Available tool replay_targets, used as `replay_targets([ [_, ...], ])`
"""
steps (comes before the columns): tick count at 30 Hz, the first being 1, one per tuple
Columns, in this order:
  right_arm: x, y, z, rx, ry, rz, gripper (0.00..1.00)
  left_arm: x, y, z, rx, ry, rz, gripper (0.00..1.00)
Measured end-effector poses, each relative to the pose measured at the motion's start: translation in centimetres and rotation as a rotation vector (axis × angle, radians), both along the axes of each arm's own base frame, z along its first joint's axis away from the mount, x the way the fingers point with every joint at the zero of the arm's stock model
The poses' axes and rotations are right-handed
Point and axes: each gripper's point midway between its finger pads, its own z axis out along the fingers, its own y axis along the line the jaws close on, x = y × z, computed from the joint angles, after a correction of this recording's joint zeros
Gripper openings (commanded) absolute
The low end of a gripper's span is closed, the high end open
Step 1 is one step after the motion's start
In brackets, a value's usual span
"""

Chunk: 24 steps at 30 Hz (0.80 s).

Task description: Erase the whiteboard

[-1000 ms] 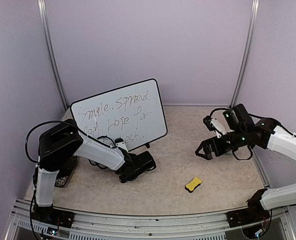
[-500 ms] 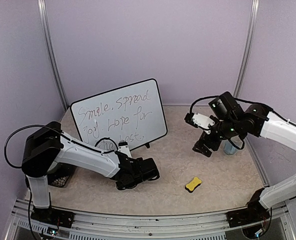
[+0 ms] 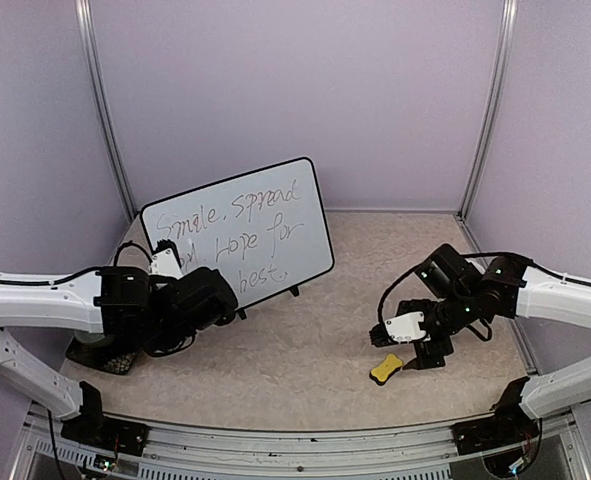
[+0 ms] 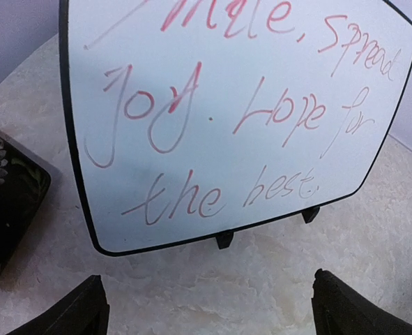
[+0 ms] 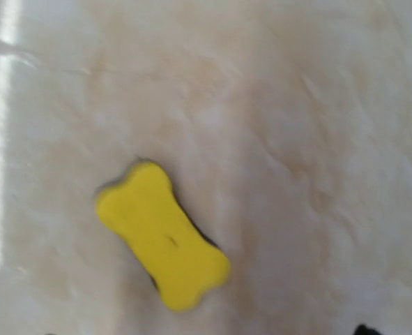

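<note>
Yellow sponge eraser (image 5: 162, 236) lies free near the front right of the worktop (image 3: 315, 320). Within the last second the right gripper (image 3: 425, 352) has swung down from mid-air and now hangs directly over it. Only its tips show at the bottom edge of the wrist view, wide apart, gripping nothing. The left gripper (image 4: 216, 314) has spread from nearly closed to fully apart and is empty. It has withdrawn from the front centre toward the left edge, facing the whiteboard (image 4: 226, 125). The whiteboard stands upright on its feet at the rear left, all 3 lines of handwriting intact. Assessment: erasing is not begun. The change reads as the approach to pick up the eraser, and closing on it is judged the next requirement.
</note>
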Motion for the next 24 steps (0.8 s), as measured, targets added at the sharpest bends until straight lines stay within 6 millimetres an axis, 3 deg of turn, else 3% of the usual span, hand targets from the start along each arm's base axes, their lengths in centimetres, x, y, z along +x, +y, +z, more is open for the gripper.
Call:
replay_targets([
  [5, -1.2, 1.4, -1.2, 0.005, 0.071, 0.066, 0.83, 0.5, 3.8, 1.5, -0.021, -0.016, 0.035, 0.99],
  [15, -1.9, 2.4, -3.2, -0.027, 0.087, 0.142, 0.86, 0.3, 9.8, 1.6, -0.043, -0.014, 0.091, 0.99],
  [24, -1.1, 2.2, -5.8, -0.1, 0.077, 0.14, 0.82, 0.5, 11.9, 0.4, -0.037, 0.015, 0.096, 0.99],
])
